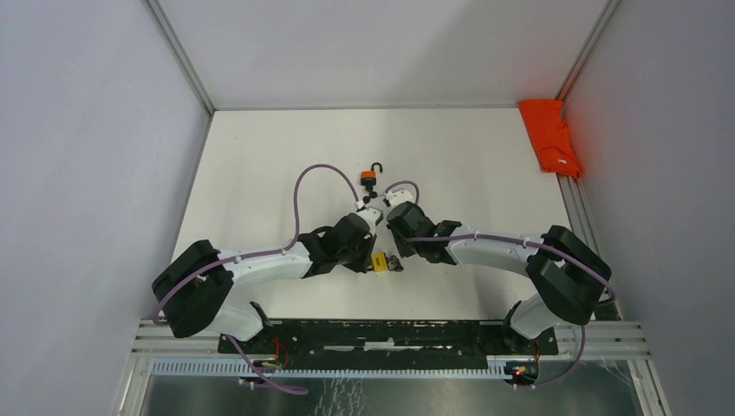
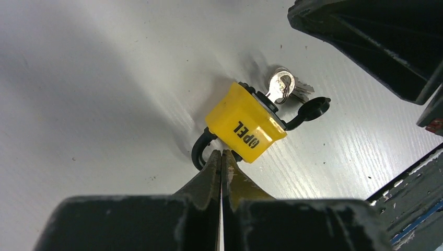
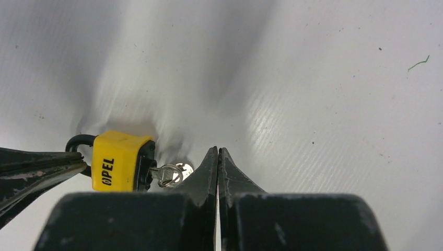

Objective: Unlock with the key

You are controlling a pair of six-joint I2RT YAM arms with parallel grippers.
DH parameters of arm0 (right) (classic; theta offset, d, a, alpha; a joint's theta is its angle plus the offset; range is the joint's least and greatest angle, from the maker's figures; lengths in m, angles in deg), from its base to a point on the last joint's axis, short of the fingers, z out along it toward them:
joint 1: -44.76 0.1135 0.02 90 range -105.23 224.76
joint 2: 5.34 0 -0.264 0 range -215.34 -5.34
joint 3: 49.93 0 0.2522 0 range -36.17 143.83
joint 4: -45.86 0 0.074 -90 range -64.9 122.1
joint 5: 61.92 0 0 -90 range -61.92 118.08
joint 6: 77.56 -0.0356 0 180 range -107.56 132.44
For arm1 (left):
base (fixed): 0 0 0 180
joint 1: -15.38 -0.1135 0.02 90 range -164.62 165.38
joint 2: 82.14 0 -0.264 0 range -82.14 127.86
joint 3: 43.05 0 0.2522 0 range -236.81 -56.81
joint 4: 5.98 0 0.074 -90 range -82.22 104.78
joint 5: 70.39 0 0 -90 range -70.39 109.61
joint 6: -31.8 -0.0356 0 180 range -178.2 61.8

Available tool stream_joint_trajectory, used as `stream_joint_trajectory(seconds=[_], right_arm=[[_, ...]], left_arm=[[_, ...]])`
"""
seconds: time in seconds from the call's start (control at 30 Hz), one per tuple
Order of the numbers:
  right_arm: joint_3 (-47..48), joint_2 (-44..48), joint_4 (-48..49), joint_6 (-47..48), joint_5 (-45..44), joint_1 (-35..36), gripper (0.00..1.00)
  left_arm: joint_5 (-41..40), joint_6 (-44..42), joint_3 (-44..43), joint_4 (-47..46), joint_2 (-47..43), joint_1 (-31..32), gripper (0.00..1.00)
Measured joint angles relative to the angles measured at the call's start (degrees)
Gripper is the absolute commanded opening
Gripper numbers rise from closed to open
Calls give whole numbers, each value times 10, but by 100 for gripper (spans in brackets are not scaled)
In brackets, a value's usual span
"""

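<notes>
A yellow padlock (image 2: 245, 123) lies on the white table with its black shackle (image 2: 201, 151) toward my left gripper (image 2: 221, 152). That gripper is shut, its tips right at the shackle with nothing between them. A silver key (image 2: 280, 86) on a ring sits in the lock's keyhole end, beside a black dust cap (image 2: 313, 109). In the right wrist view the padlock (image 3: 117, 159) and key (image 3: 167, 174) lie left of my right gripper (image 3: 218, 150), which is shut and empty just beside the key. From above, the padlock (image 1: 379, 262) sits between the left gripper (image 1: 367, 261) and the right gripper (image 1: 401, 259).
A second, orange padlock (image 1: 369, 178) with a black shackle lies farther back on the table. A red-orange cloth (image 1: 551, 137) sits at the back right corner. White walls enclose the table (image 1: 485, 165) on three sides.
</notes>
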Motion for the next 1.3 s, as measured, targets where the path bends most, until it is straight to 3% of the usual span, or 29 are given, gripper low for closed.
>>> stream_joint_trajectory(seconds=[0.7, 1.3], right_arm=[[-32, 0, 4, -10, 72, 19, 0], [-29, -13, 7, -19, 78, 27, 0]], left_arm=[[12, 7, 20, -20, -14, 0, 2], [23, 15, 22, -27, -12, -1, 2]])
